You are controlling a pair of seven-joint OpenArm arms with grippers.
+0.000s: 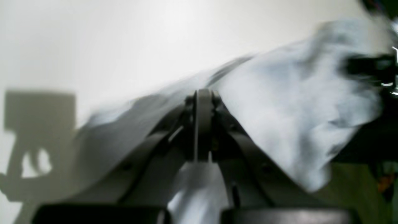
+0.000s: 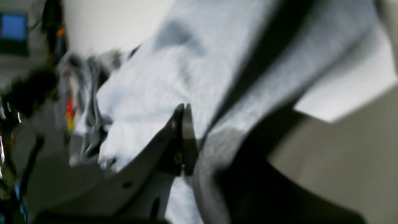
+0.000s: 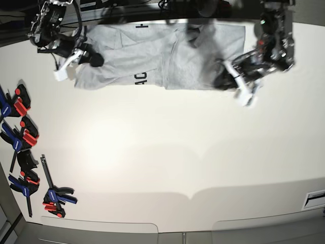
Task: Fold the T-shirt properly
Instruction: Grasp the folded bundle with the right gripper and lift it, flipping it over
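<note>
base only – t-shirt (image 3: 167, 58) lettering, prob "ac"

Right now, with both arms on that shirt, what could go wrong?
1. The T-shirt is stretched between the grippers near the table's far edge; a pull that way might drag it off.
2. Both wrist views are blurred, so how much cloth the left gripper and right gripper pinch is unclear. A thin pinch could slip.
3. Uneven lifting may deepen the creases.
</note>
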